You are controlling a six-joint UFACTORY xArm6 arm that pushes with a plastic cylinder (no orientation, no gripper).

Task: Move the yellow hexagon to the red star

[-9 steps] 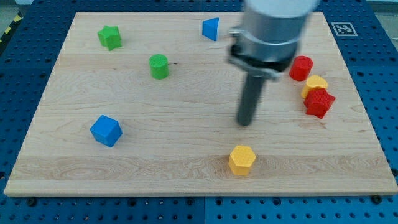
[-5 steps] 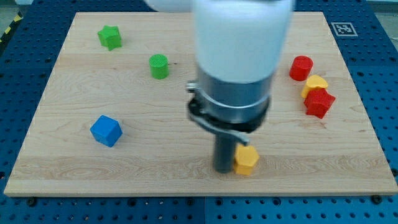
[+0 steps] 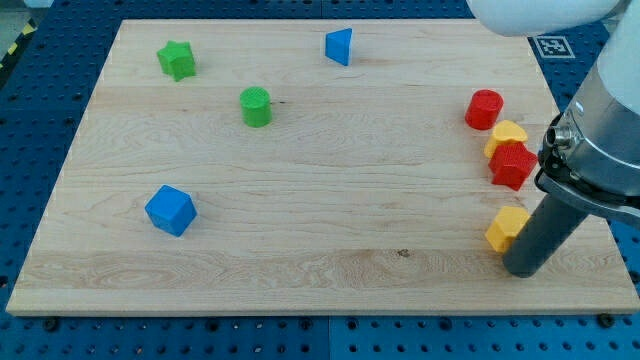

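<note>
The yellow hexagon [image 3: 505, 229] lies at the view's lower right, partly hidden by my rod. My tip [image 3: 523, 270] rests on the board just below and right of it, touching or nearly touching. The red star [image 3: 513, 165] sits a short way above the hexagon, with a small gap between them. A yellow block [image 3: 506, 135] touches the star's upper edge, and a red cylinder [image 3: 485, 108] stands above that.
A blue cube [image 3: 170, 210] lies at the left. A green cylinder [image 3: 256, 106] and a green star [image 3: 176, 59] sit at the upper left. A blue triangular block [image 3: 339, 46] is at the top centre. The board's right edge [image 3: 590, 190] is close to my rod.
My rod swept from the board's middle to the lower right. The yellow hexagon slid right with it, from bottom centre to just below the red star.
</note>
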